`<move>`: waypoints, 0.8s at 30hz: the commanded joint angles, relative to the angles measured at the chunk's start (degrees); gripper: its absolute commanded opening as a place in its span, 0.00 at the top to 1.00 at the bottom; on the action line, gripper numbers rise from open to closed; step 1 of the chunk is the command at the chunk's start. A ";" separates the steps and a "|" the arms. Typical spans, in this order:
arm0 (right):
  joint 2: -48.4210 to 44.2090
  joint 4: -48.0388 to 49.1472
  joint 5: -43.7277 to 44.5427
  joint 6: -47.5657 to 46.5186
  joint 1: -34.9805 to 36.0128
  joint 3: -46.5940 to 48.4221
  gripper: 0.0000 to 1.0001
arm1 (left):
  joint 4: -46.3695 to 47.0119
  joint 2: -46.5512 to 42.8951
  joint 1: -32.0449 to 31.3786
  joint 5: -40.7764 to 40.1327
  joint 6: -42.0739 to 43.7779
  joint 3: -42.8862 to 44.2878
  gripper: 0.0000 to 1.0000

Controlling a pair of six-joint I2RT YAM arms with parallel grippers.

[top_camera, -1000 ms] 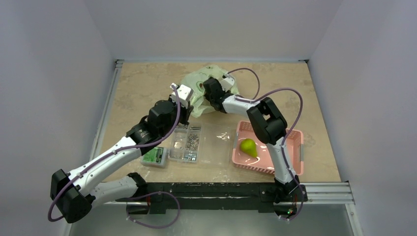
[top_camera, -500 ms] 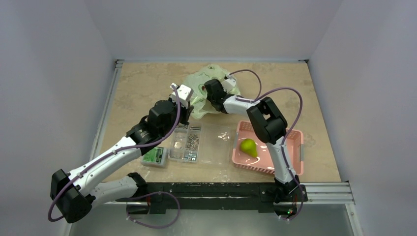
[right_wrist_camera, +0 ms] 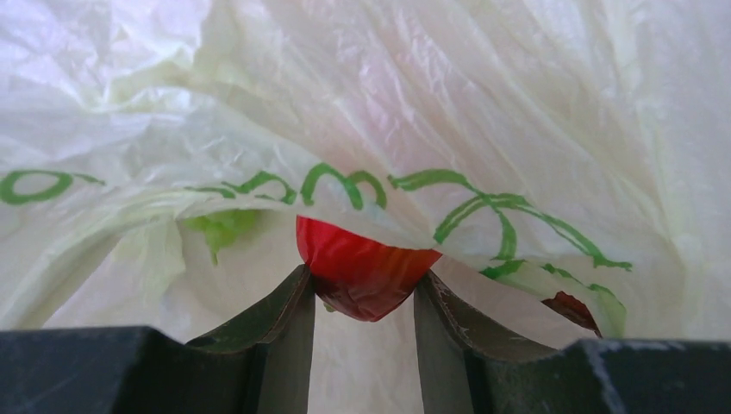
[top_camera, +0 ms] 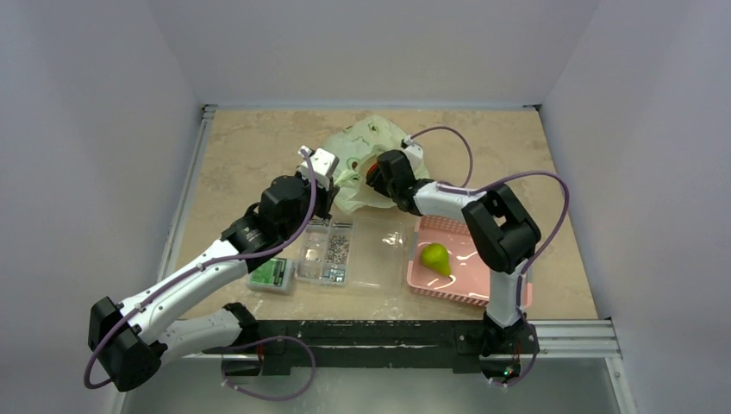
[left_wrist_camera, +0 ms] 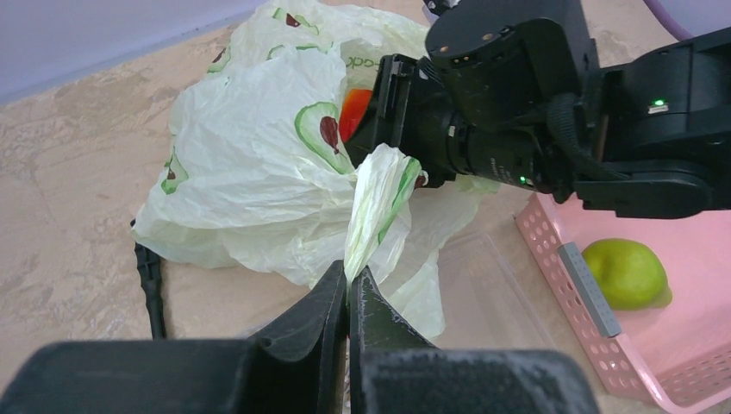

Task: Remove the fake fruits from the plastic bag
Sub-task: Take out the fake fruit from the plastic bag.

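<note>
The thin, crinkly, pale yellow-green plastic bag (top_camera: 360, 155) with green print lies crumpled on the beige stone-patterned worktop (top_camera: 250, 147), close to the middle of the far edge. The left gripper (left_wrist_camera: 349, 272) is clenched on a twisted fold of the bag's near side and holds it up off the surface. The right gripper (right_wrist_camera: 362, 278) is pushed into the bag's mouth from the right, and its two fingers grasp a glossy red plastic fruit (right_wrist_camera: 362, 254) at the opening. Bag film drapes over the top of that fruit and hides what lies deeper inside.

A green plastic pear (top_camera: 435, 257) rests in the pink perforated plastic basket (top_camera: 510, 278) by the near right corner, well apart from the bag. A clear compartmented plastic box (top_camera: 345, 250) sits along the near edge between bag and arm bases, touching the basket's left side. A small green-filled clear case (top_camera: 271, 273) lies just beside the box's left end, under the left arm.
</note>
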 commanded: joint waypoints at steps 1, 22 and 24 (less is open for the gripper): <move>-5.68 4.20 -6.13 -5.02 0.04 -4.41 1.00 | 0.95 -0.46 0.33 -0.40 0.42 2.39 1.00; -27.82 -3.49 -14.27 -15.22 0.43 -13.49 1.00 | 0.74 0.56 0.33 -0.63 0.78 2.57 1.00; -29.74 -4.86 -18.68 -16.35 0.33 -14.10 1.00 | 0.77 0.62 0.33 -0.69 0.87 2.65 1.00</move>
